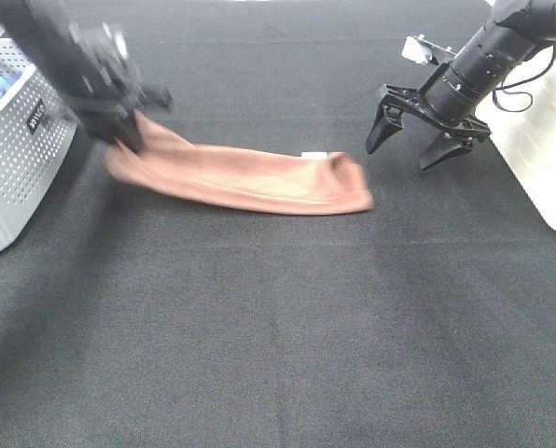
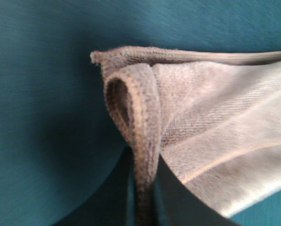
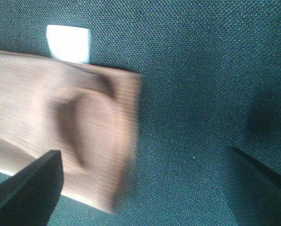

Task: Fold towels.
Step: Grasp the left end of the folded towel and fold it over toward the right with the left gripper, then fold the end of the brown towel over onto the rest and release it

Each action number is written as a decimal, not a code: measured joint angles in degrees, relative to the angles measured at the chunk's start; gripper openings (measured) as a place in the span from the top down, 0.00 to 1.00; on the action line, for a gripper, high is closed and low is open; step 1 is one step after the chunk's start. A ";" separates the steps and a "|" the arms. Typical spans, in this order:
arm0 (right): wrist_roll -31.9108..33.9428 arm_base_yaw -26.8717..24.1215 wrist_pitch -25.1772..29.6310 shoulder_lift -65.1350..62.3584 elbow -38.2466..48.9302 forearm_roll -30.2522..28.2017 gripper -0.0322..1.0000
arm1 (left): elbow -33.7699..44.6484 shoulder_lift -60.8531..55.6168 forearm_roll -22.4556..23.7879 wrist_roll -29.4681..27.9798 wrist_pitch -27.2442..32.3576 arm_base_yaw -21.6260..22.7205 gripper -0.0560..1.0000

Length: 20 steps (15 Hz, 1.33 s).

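A salmon-pink towel (image 1: 259, 182) lies stretched in a long band across the black table. My left gripper (image 1: 124, 131) is shut on its left end and holds that end lifted; the left wrist view shows the towel's hemmed edge (image 2: 140, 122) pinched between the fingers. My right gripper (image 1: 413, 149) is open and empty, hovering just right of the towel's right end. The right wrist view shows that end of the towel (image 3: 65, 141) with its white tag (image 3: 68, 43), between and beyond the spread fingers (image 3: 32, 188).
A grey perforated basket (image 1: 17, 149) stands at the left edge, close to my left arm. A white container (image 1: 544, 140) stands at the right edge behind my right arm. The black cloth table (image 1: 278, 336) spreads toward the front.
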 joint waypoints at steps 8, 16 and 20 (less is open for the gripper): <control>0.00 0.00 0.06 0.00 0.00 0.00 0.15 | -9.57 0.97 -20.97 -1.60 5.10 -4.30 0.92; 0.00 0.00 0.23 0.00 0.00 0.00 0.15 | -9.74 13.35 -29.39 -1.78 -11.86 -14.50 0.90; 0.00 0.00 0.23 0.00 0.00 0.00 0.15 | -9.74 14.67 -34.66 -1.89 -20.51 -17.42 0.52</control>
